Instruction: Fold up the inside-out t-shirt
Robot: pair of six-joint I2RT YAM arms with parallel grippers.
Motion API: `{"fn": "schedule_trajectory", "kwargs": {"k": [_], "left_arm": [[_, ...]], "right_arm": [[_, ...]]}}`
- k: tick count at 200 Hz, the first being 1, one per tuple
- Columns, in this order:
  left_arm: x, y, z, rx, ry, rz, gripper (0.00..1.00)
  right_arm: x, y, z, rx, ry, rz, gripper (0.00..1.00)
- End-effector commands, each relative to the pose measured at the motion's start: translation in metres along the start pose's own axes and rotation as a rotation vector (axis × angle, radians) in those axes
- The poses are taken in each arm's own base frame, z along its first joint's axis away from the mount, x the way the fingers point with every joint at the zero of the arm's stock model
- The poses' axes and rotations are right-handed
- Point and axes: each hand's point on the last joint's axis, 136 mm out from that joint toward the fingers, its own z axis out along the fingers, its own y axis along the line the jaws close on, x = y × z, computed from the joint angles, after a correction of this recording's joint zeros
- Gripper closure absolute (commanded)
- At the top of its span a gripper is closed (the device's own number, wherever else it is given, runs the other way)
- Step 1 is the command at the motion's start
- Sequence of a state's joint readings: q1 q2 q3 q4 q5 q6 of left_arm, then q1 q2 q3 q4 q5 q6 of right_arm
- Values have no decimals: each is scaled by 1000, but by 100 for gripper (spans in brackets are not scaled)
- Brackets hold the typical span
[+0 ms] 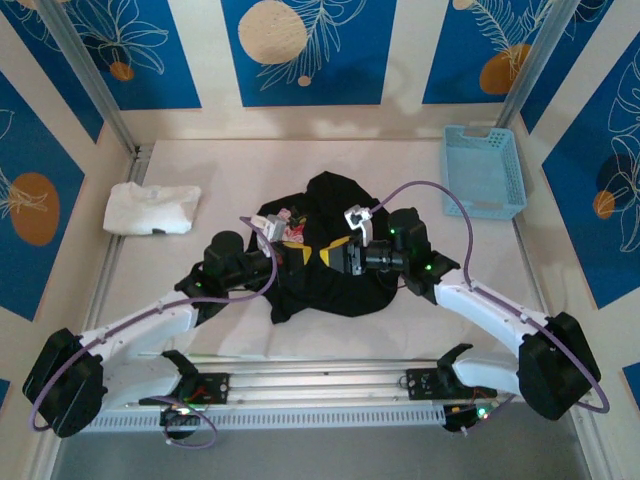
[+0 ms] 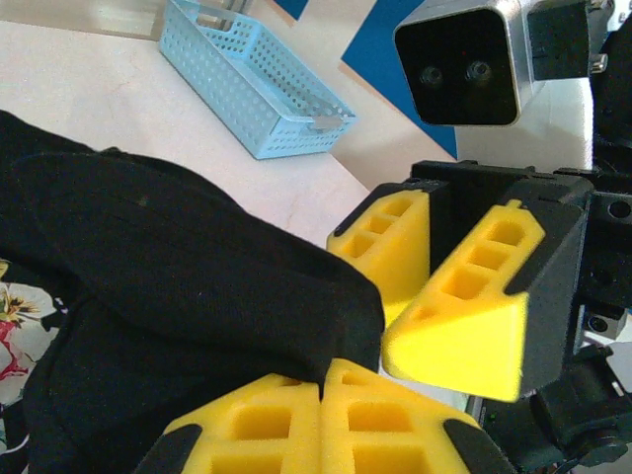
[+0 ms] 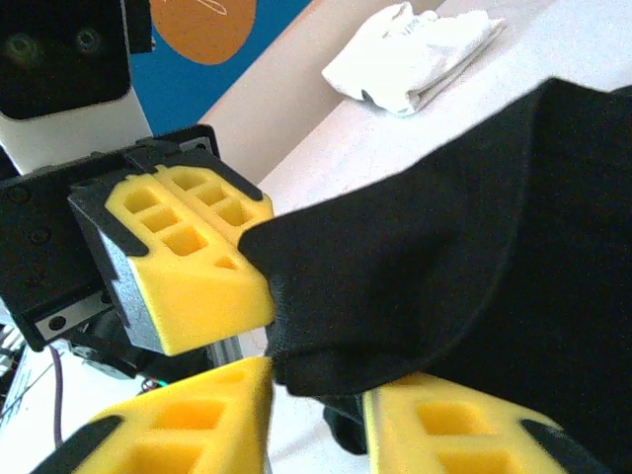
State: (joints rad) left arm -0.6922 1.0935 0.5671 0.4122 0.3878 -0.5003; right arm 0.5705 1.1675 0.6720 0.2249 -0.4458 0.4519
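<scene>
Folding is not yet begun: the inside-out t-shirt (image 1: 320,200) lies crumpled mid-surface (image 1: 400,170). Left gripper (image 2: 321,395) jaws pinch its edge; right gripper (image 3: 316,395), at three o'clock, straddles it, jaws spread.

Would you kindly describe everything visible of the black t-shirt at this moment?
The black t-shirt lies crumpled in a heap on the table. It is soft matte cloth, with a whitish-pink printed patch showing on one side. One fold is lifted: the left claw is shut on its edge, and that edge hangs between the open fingers of the right claw.
</scene>
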Motion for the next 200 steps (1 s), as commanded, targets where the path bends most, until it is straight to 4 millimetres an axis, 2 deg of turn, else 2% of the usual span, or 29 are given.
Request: {"fn": "schedule_trajectory", "kwargs": {"k": [1,29,59,144,200], "left_arm": [[-7,-6,-3,20,-36,13,100],[-8,-7,-4,22,-36,13,100],[-6,-6,-3,17,-33,11,100],[-8,15,-12,-85,-55,10,100],[-2,19,-10,-93,-23,17,100]], "right_arm": [[-11,12,0,-35,-27,-35,74],[-12,11,0,-27,-28,-35,83],[-11,13,0,-34,-26,-40,100],[-12,20,-28,-17,-9,-88,100],[-16,31,-30,-65,-6,-93,100]]}}
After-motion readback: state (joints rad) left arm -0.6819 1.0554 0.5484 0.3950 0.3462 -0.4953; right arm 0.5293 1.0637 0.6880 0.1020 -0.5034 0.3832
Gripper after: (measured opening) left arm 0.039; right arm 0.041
